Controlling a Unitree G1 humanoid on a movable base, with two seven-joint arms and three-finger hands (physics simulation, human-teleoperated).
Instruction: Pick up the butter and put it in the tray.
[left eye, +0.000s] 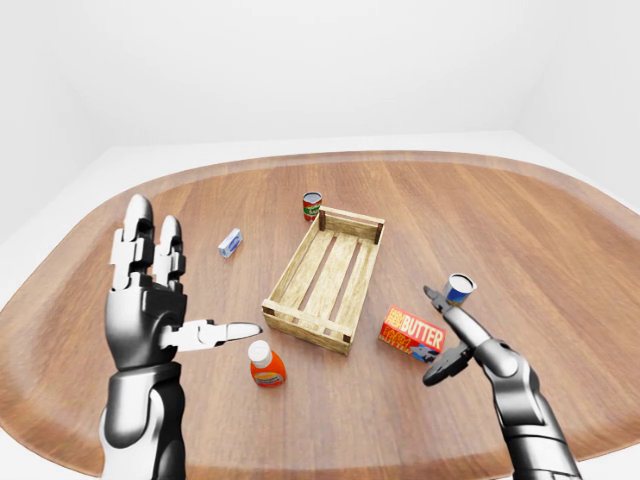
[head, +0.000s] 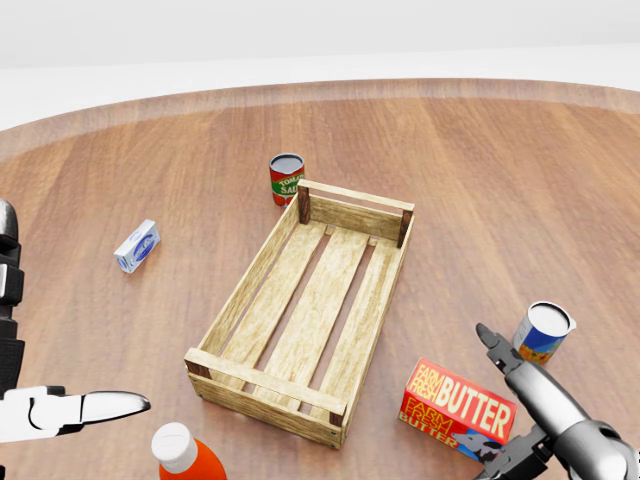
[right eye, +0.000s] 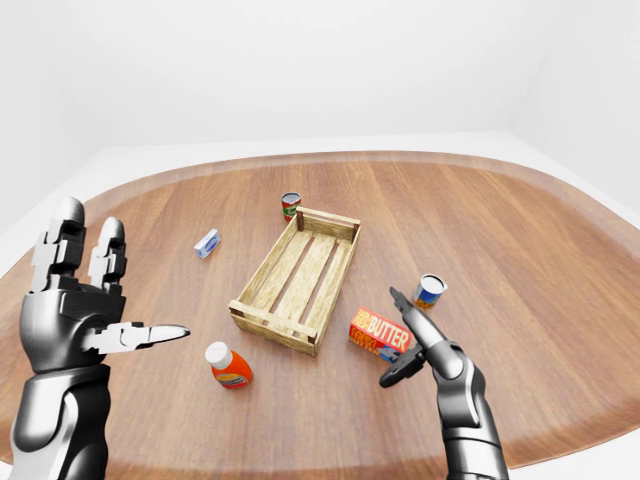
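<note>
I take the slatted wooden crate-style tray (head: 310, 310) as my landmark; it sits empty on the round brown wooden table (left eye: 560, 230), its long axis running from the head view's lower left to upper right.

The red and orange butter box with white lettering (head: 457, 409) lies flat on the table just off the tray's lower right corner in the head view, near it but not touching.

My right hand (right eye: 408, 345) is right beside that box, on the side away from the tray. Its fingers are spread: one long finger (head: 497, 347) points up past the box's right end, and a dark one reaches under the box's lower right corner. They stand about the box without closing on it, and I cannot tell whether any fingertip touches it.

A blue and white can (head: 544, 331) stands upright to the right of the tray, just beyond the right hand's raised finger.

My left hand (left eye: 160, 300) is held up well to the left of the tray, fingers upright, thumb pointing towards it, gripping nothing.

A red tomato-sauce can (head: 286, 180) stands just beyond the tray's far left corner. A small blue and white carton (head: 137, 246) lies well left of the tray. An orange bottle with a white cap (left eye: 266, 365) lies below the tray's near end.
</note>
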